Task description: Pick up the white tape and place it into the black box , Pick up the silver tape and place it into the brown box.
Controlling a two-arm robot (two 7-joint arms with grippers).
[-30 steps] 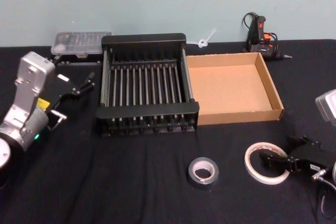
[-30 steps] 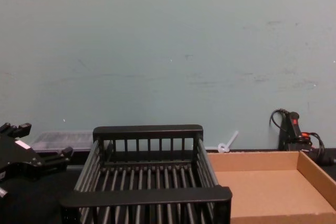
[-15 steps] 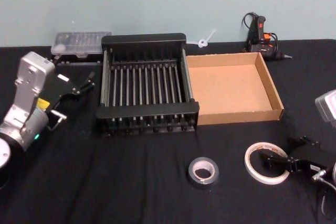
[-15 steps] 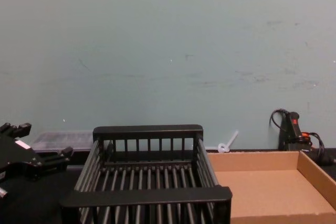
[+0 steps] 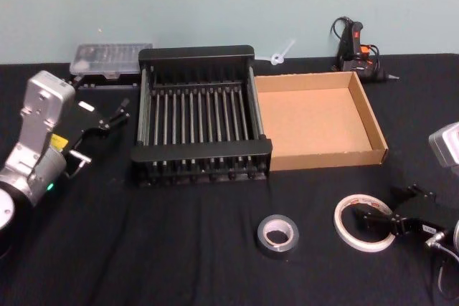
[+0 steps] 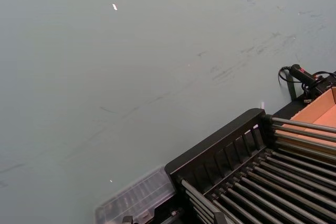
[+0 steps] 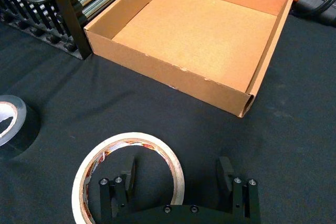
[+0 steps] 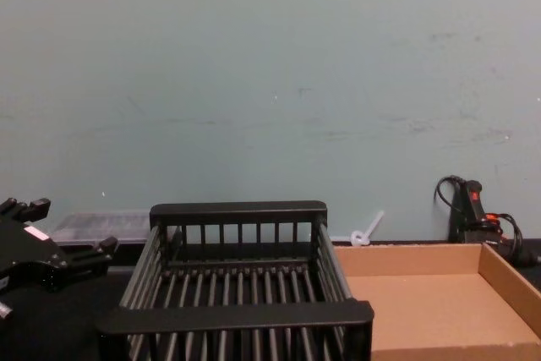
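The white tape [image 5: 363,221] lies flat on the black cloth at the front right. My right gripper [image 5: 374,219] is open at the ring's right side. In the right wrist view one finger [image 7: 127,176] stands inside the hole of the white tape [image 7: 137,138] and the other finger [image 7: 226,174] outside it. The silver tape [image 5: 277,236] lies to its left, also at the edge of the wrist view [image 7: 10,124]. The black box [image 5: 195,54] and the brown box [image 5: 330,157] stand side by side farther back. My left gripper [image 5: 111,114] hovers open left of the black box.
A clear plastic case [image 5: 111,59] sits behind the black box's left corner. A black glue gun [image 5: 355,44] rests at the back right by the wall, with a small white object [image 5: 278,55] behind the boxes. Bare black cloth lies between the tapes and the boxes.
My right gripper has stayed in place at the white tape's rim. Both tapes, both boxes and the left arm stay where they were.
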